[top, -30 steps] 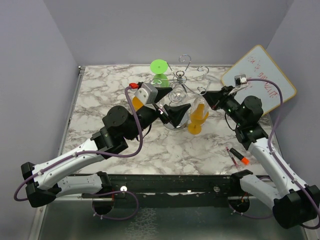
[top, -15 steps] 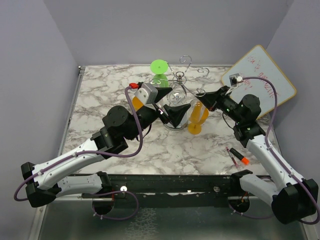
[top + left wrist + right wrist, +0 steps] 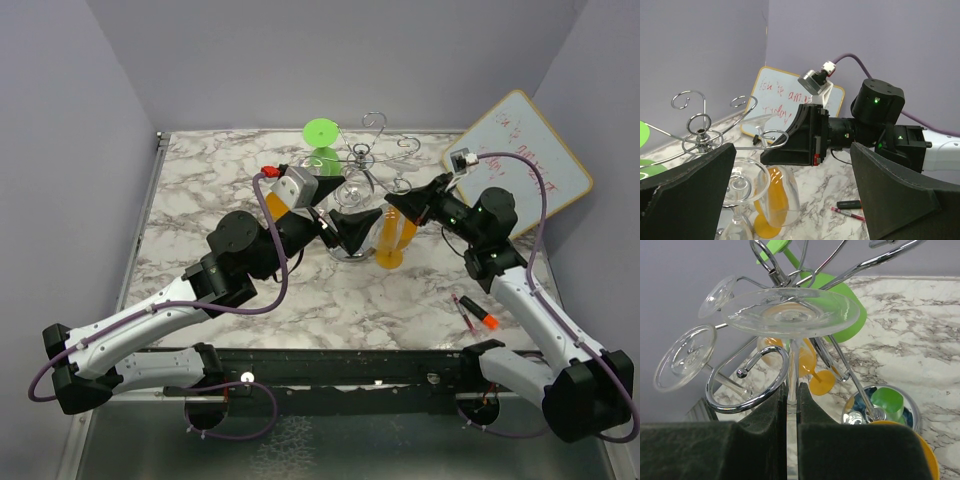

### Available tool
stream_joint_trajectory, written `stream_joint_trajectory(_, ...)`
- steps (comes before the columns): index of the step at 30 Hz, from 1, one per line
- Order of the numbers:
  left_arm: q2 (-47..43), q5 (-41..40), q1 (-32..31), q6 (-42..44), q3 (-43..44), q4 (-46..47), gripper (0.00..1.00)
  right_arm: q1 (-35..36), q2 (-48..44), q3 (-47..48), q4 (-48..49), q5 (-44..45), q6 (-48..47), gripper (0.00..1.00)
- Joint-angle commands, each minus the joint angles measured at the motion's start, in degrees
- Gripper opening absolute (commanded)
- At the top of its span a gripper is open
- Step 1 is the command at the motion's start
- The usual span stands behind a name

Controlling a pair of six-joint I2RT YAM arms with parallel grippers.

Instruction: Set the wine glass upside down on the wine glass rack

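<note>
The right claw (image 3: pixel 791 390) is clamping the thin clear stem of the wine glass (image 3: pixel 790 312), whose long axis is running upright at frame centre, flat round foot pointing up beside a curled chrome hook of the wine glass rack (image 3: pixel 361 153). The left claw (image 3: pixel 792 150) is gaping apart.

Curled rack hook (image 3: pixel 711 390) just beside the wine glass (image 3: pixel 790 312) stem, hung clear glasses (image 3: pixel 685 357) crowding alongside, orange glass (image 3: pixel 392 238) below, left gripper (image 3: pixel 352 225) fronting the rack, bare marble table (image 3: pixel 350 295) nearer.
</note>
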Motion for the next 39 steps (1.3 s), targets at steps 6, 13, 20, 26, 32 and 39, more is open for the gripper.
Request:
stream_joint_trajectory(6, 0.27, 0.68, -0.40, 0.62, 1.62, -0.61, 0.97, 0.18, 0.12, 0.20, 4.99, -6.20, 1.01, 0.01)
stream_joint_trajectory(13, 0.68, 0.92, -0.39, 0.60, 1.89, -0.60, 0.97, 0.17, -1.05, 0.38, 4.21, -9.69, -0.80, 0.01)
stream_joint_trajectory(20, 0.99, 1.08, -0.40, 0.46, 2.08, -0.69, 0.97, 0.23, -0.34, 1.22, 2.20, -10.62, -1.72, 0.01)
stream_joint_trajectory(26, 1.15, 1.08, -0.40, 0.38, 2.23, -0.69, 0.97, 0.19, -0.77, 0.80, 2.89, -12.64, -2.13, 0.01)
stream_joint_trajectory(32, 1.41, 1.17, -0.39, 0.38, 2.38, -0.69, 0.98, 0.21, -3.17, 0.08, 2.40, -13.26, -3.95, 0.01)
stream_joint_trajectory(39, 1.56, 1.26, -0.34, 0.29, 2.44, -0.61, 0.97, 0.16, -5.99, -1.52, 1.40, -11.03, -5.47, 0.01)
